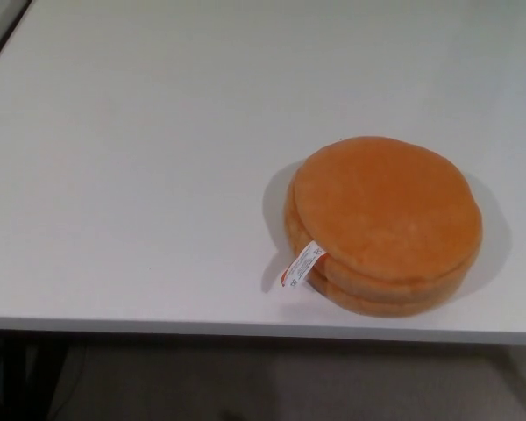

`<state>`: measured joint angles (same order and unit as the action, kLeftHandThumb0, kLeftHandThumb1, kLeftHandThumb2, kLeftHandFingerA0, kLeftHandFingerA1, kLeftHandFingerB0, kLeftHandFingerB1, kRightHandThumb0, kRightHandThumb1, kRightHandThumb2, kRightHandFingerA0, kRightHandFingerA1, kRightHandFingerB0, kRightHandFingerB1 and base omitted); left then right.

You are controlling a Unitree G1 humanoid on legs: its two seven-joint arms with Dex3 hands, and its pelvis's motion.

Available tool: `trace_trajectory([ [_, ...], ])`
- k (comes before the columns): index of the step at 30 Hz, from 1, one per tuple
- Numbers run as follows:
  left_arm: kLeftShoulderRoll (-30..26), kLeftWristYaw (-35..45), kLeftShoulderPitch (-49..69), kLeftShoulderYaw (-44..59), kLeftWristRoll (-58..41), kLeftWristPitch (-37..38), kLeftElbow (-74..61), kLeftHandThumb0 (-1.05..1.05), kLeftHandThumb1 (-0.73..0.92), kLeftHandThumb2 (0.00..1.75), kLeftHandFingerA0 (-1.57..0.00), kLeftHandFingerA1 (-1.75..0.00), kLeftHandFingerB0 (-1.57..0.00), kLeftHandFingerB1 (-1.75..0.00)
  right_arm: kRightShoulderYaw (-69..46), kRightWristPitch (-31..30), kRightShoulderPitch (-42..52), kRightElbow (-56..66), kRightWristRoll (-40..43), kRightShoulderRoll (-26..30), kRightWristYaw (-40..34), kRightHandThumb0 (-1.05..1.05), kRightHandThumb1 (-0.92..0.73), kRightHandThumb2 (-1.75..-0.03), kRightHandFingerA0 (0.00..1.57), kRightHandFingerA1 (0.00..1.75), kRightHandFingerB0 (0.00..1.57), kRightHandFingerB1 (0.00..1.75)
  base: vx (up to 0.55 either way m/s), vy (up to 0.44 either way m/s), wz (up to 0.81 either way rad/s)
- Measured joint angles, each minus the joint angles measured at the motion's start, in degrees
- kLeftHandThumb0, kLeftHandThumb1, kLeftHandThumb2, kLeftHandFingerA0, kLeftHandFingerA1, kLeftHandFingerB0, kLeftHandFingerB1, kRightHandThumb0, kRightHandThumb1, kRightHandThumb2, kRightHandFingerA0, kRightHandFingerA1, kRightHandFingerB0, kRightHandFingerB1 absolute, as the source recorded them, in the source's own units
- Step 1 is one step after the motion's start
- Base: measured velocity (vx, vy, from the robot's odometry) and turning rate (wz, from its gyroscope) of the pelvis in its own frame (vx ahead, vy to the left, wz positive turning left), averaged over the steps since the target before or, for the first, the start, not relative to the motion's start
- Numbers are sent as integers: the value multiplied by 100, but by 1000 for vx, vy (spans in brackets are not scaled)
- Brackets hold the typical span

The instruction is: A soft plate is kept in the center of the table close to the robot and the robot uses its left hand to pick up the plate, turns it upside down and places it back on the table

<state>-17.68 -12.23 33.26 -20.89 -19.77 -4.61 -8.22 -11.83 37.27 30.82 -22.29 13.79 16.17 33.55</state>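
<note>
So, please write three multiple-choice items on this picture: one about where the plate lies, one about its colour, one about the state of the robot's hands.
1. Where does the soft plate lie on the table?
A. far left corner
B. near edge, right of centre
C. far edge, middle

2. What colour is the plate?
A. orange
B. blue
C. green

3. What do the robot's hands do?
A. left holds the plate
B. right presses the plate
C. neither is in view

Answers: 1 B, it sits close to the near table edge, right of the middle. 2 A, its plush surface is orange, with a white tag. 3 C, no hand shows.
</note>
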Motion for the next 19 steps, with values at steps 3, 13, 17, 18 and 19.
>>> trace_trajectory([
  [3,36,49,126,22,36,288,241,-87,85,66,-22,-36,-24,-28,0,0,7,-13,0,-1,0,-73,-80,-65,51,45,33,32,0,0,0],
  [13,235,248,336,159,111,1198,991,-85,83,66,-25,-39,-26,-29,0,1,33,-101,0,-5,0,-69,-63,-101,45,59,27,49,0,0,0],
  [17,302,352,372,201,137,1556,1237,-85,84,66,-25,-39,-25,-29,0,1,40,-140,0,-7,0,-72,-80,-65,51,47,33,33,0,0,0],
  [18,321,377,378,215,144,1652,1300,-85,84,66,-25,-39,-25,-29,-1,1,41,-154,0,-7,0,-72,-80,-65,51,47,33,33,0,0,0],
  [19,331,390,381,221,147,1700,1329,-85,84,66,-25,-39,-25,-29,-1,1,42,-162,1,-7,0,-72,-80,-65,51,47,33,33,0,0,0],
])
